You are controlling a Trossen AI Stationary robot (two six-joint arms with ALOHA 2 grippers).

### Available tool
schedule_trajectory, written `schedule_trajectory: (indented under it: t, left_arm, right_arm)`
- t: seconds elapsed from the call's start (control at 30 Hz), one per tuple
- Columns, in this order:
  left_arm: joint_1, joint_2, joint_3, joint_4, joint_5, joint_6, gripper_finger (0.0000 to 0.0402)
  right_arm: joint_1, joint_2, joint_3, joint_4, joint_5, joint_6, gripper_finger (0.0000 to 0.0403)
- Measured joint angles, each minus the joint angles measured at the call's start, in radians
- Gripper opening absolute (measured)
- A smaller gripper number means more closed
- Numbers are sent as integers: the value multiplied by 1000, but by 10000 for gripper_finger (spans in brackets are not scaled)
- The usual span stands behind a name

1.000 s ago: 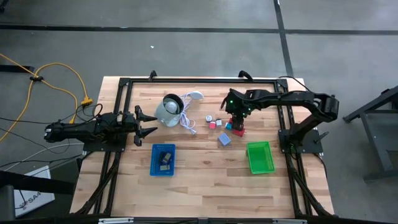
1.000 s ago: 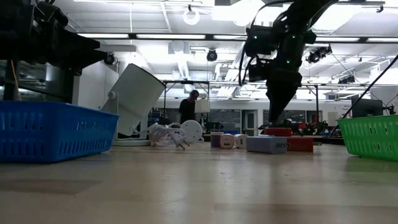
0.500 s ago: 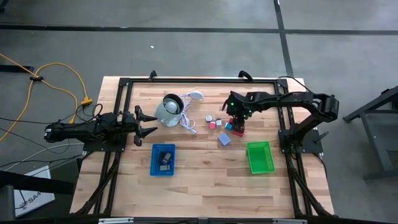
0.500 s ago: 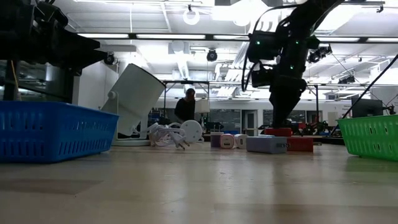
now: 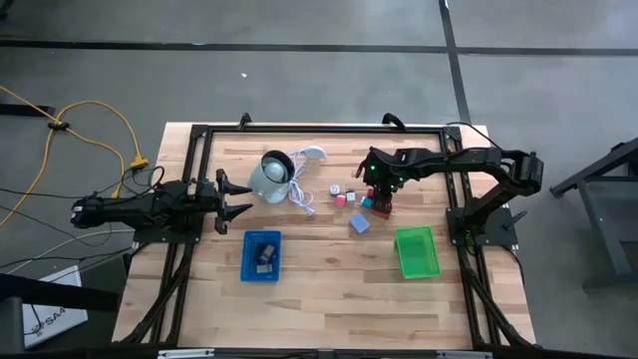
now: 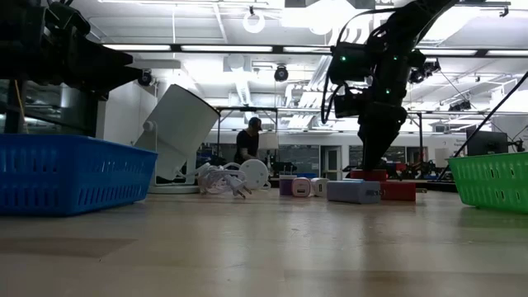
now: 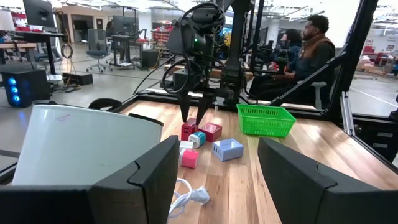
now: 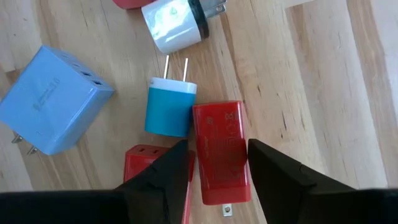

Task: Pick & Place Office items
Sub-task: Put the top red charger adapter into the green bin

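Red block [image 8: 221, 151] between the parted fingers of the right gripper [image 8: 217, 168], ungripped

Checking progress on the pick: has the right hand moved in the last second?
Yes. In the low view the right hand has come down toward the red block; its tip hung well above it before, judged against the fixed green tray.

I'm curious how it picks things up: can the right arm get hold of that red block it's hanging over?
Probably yes. The right gripper sits directly over the red block, one finger either side, nothing above it, though a teal block crowds one side.
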Motion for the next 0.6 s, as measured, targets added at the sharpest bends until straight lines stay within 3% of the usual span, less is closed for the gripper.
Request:
schedule_trajectory:
  t: [0.23,0.6]
  left_arm:
    - [0,0,0,0,0,0,212]
    - [0,0,0,0,0,0,212]
  right_arm:
    - [9,77,1,39,1,0,153]
    - [2,83,1,57,10,-1,153]
